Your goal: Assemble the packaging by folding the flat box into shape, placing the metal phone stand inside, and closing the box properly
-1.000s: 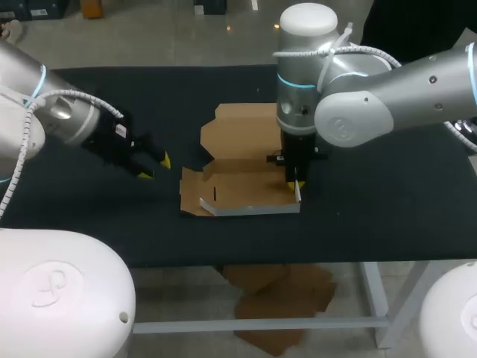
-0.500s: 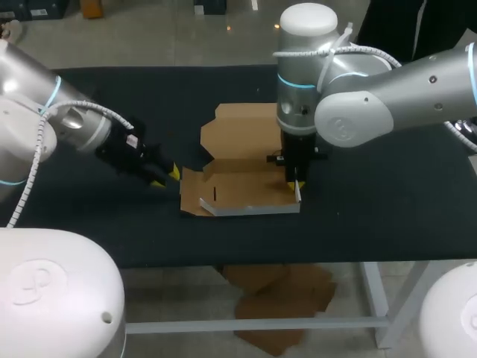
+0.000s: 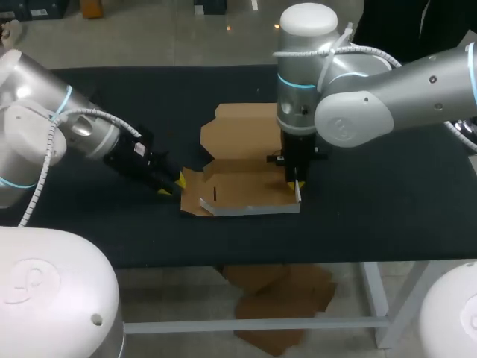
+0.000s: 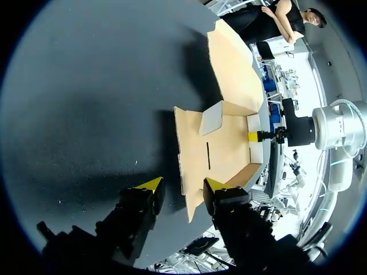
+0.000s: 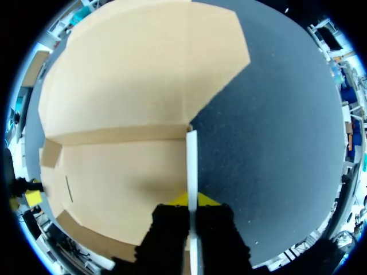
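**Left end effector (image 3: 173, 184) open at the box's left flap; right end effector (image 3: 295, 181) clamped on the right flap**

My left end effector sits low at the left side of the box (image 3: 242, 160), fingers spread wide. In the left wrist view the near corner of the left flap (image 4: 192, 209) pokes in between the yellow tips. I see no pinch from both sides, so it grips nothing.

The box lies straight ahead of that end effector, in the middle of the tabletop (image 3: 387, 201). Its long axis runs from the left flap across to the right flap. The left arm is much the nearer to that left flap.

My right end effector comes down from above on the opposite side. It is clenched on the right flap (image 5: 191, 160), which it holds upright on edge between its fingers.

Folding looks about half done: near wall and right flap up, left flap only partly raised, lid flat. The metal phone stand shows in none of my views.

Next, I'd judge, the left fingers should close on the flap or push it upright.
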